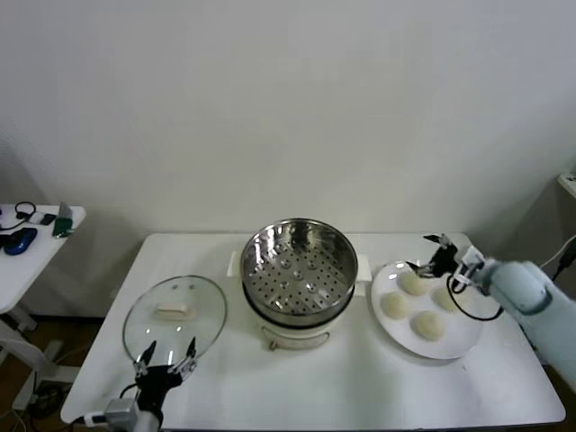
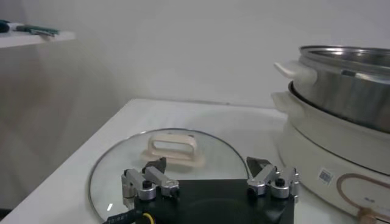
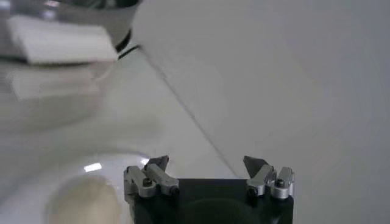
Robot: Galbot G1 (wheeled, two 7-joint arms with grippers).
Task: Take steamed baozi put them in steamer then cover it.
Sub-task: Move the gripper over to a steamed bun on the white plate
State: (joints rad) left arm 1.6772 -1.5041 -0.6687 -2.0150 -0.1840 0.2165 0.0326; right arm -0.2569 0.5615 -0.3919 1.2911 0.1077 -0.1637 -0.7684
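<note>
Several cream-white baozi lie on a white plate at the table's right. The steel perforated steamer sits empty on its cream pot in the middle. The glass cover with a cream handle lies flat at the left. My right gripper is open and empty, hovering over the plate's far edge just above the nearest baozi. My left gripper is open and empty at the cover's near edge; the cover's handle shows just beyond its fingertips.
The pot's side handle and body stand right of the cover. A small side table with dark items stands off the table's far left. The white wall is close behind the table.
</note>
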